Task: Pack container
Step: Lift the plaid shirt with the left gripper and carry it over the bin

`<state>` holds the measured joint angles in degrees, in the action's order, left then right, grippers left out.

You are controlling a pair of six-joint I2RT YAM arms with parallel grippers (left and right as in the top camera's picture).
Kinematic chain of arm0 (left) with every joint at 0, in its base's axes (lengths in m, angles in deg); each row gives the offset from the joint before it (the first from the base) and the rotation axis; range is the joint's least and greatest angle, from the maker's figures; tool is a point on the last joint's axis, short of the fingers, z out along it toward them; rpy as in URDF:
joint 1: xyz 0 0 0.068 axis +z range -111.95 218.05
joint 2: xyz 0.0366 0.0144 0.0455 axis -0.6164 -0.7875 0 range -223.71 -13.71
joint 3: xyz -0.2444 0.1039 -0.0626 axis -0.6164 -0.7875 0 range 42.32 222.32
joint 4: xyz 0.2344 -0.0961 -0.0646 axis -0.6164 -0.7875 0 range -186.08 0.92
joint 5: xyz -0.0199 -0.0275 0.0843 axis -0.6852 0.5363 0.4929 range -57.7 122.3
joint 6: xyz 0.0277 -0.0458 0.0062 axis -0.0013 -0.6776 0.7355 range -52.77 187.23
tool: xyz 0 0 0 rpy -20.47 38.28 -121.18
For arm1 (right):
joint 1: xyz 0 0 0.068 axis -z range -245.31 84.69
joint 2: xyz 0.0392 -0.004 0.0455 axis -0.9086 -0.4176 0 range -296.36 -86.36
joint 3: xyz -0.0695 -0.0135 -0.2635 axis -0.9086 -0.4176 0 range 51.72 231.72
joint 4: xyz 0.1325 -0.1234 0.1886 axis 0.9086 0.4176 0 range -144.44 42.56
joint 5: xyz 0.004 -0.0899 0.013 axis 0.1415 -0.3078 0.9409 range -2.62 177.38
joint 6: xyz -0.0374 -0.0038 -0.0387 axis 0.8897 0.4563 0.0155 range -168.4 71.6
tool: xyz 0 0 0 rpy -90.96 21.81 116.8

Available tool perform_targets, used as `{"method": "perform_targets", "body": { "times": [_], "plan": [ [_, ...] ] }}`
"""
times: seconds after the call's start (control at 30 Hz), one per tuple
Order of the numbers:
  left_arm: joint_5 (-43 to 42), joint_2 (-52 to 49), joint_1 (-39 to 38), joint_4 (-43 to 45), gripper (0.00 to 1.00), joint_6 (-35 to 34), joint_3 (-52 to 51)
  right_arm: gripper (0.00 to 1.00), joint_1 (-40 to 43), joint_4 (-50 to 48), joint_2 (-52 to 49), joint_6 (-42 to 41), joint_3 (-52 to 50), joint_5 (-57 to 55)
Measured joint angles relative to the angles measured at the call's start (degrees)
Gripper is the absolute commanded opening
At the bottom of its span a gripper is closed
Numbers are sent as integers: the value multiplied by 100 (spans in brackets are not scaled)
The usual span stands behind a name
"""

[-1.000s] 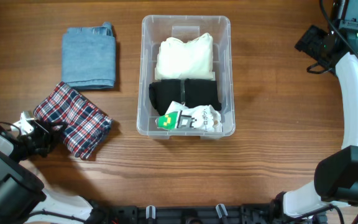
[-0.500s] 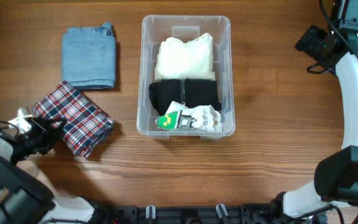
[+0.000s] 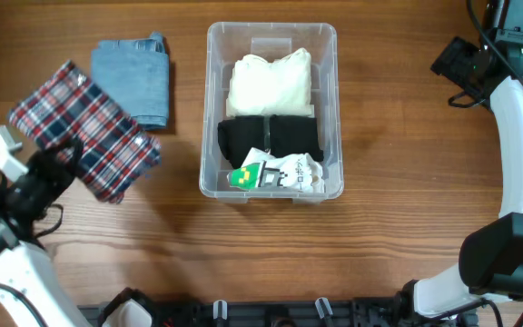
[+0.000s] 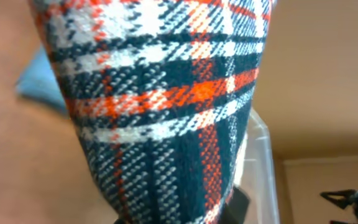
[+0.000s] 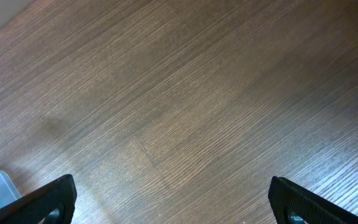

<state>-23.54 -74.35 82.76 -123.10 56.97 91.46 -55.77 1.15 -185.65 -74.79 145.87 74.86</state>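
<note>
Over the tabletop (image 3: 398, 227), overhead view: the large clear plastic rectangular container (image 3: 271, 26) sits mid-table, long axis running front to back. Packed so far:
- folded cream garment (image 3: 271, 82) at the far end
- folded black garment (image 3: 271, 138) in the middle
- white packet with a green mark (image 3: 278, 173) against the near wall

They lie flat in a row, so any spare room looks to be on top, not beside.

Your left claw (image 3: 64, 160) is pinched tight on one edge of the red, white and navy plaid cloth (image 3: 84, 123). The cloth looks lifted off the wood, left of the container, and overlaps the folded light-blue denim piece (image 3: 139, 77) in this view. The edge grip holds the cloth out as a folded rectangle. The denim lies on the tabletop, untouched. The right arm (image 3: 516, 136) is parked at the right edge, well apart from the container; my read is that this leaves the lane clear.

Left wrist view: plaid fills about half the frame, held right in front of the lens, and the fingers are hidden by it. A clear container corner peeks out beyond it, with blue denim off to the left. You're half blind here, so steer off the overhead.

Right wrist view: the right claw (image 5: 173, 202) stands wide, holding nothing, with bare wood under it. A clear corner of the container shows at bottom left.

Judgement: plaid goes in next, denim after. Risk: a loose hem catching the rim.
</note>
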Motion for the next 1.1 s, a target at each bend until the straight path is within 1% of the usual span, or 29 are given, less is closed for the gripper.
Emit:
{"method": "perform_targets", "body": {
  "times": [0.13, 0.23, 0.33, 0.4, 0.43, 0.47, 0.5, 0.53, 0.57, 0.67, 0.77, 0.9, 0.97, 1.1],
  "plan": [
    [-48, 533, -817, 1261, 4, -1283, 15, 100, 0, -4, 0, 0, 0, 0],
    [42, 761, -1563, 2173, 4, -2465, 33, 100, 0, 2, 0, 0, 0, 0],
    [468, 817, -2520, 2863, 4, -3574, 37, 100, 0, 0, 0, 0, 0, 0],
    [951, 809, -3209, 2983, 4, -4146, 37, 100, 0, 0, 0, 2, 0, 0],
    [1263, 798, -3582, 2979, 4, -4352, 37, 100, 0, -2, 0, 0, 0, 0],
    [1414, 791, -3738, 2979, 4, -4446, 37, 100, 0, 0, 0, 0, 0, 0],
    [1917, 728, -4264, 2979, 4, -4728, 37, 100, 0, -2, 0, 0, 0, 0],
    [2175, 688, -4503, 2979, 4, -4870, 37, 100, 0, 0, 0, 0, 0, 0],
    [2667, 612, -4896, 2986, 4, -5064, 37, 100, 0, 0, 0, 0, 0, 0],
    [3877, 308, -5827, 3075, 4, -5501, 37, 100, 0, 2, 0, 0, 0, 0],
    [4944, -72, -6548, 3359, 4, -5934, 37, 100, 0, 0, 0, 2, 0, 0],
    [6218, -704, -7291, 4059, 4, -6520, 35, 100, 0, 0, 0, 2, 0, 0],
    [6837, -1117, -7589, 4653, 4, -6752, 35, 100, 0, 0, 0, 0, 0, 0],
    [7584, -1910, -7864, 5737, 4, -7042, 44, 100, 0, 0, 0, 0, -2, 0]
  ]
}}
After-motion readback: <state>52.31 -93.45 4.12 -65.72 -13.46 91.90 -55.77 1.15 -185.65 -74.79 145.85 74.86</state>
